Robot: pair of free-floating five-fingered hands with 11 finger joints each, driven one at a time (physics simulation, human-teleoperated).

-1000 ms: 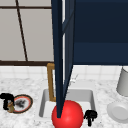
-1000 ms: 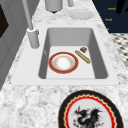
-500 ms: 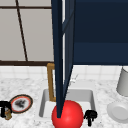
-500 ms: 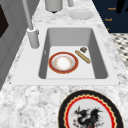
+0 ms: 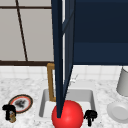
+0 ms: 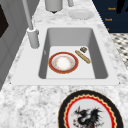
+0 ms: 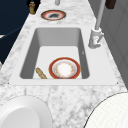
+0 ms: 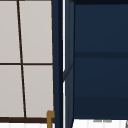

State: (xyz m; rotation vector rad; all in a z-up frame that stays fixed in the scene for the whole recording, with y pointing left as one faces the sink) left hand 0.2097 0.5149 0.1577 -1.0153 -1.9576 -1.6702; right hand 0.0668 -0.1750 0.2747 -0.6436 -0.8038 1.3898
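My left hand (image 5: 9, 109) hovers at the front left of the counter, just in front of a dragon-patterned plate (image 5: 21, 102). Its fingers are curled on a small brown object (image 5: 11, 117). The right side view has this hand (image 7: 33, 2) at the top left with the brown object (image 7: 32, 8) under it, next to the dragon plate (image 7: 53, 15). My right hand (image 5: 90, 116) hangs at the sink's front right edge, beside a red round shape (image 5: 67, 115). In the sink (image 6: 98, 62) lie a red-rimmed plate (image 6: 63, 62), a brown stick (image 6: 82, 56) and a small brown piece (image 6: 83, 49).
A navy cabinet door (image 5: 61, 50) stands open above the sink, edge-on, with the dark cabinet (image 5: 100, 32) to its right. The faucet (image 6: 32, 35) rises behind the sink. A white plate (image 5: 118, 112) and a grey canister (image 5: 123, 82) sit on the right counter.
My left hand has sunk a little toward the counter's front edge with the brown object. The right hand and the things in the sink have not moved.
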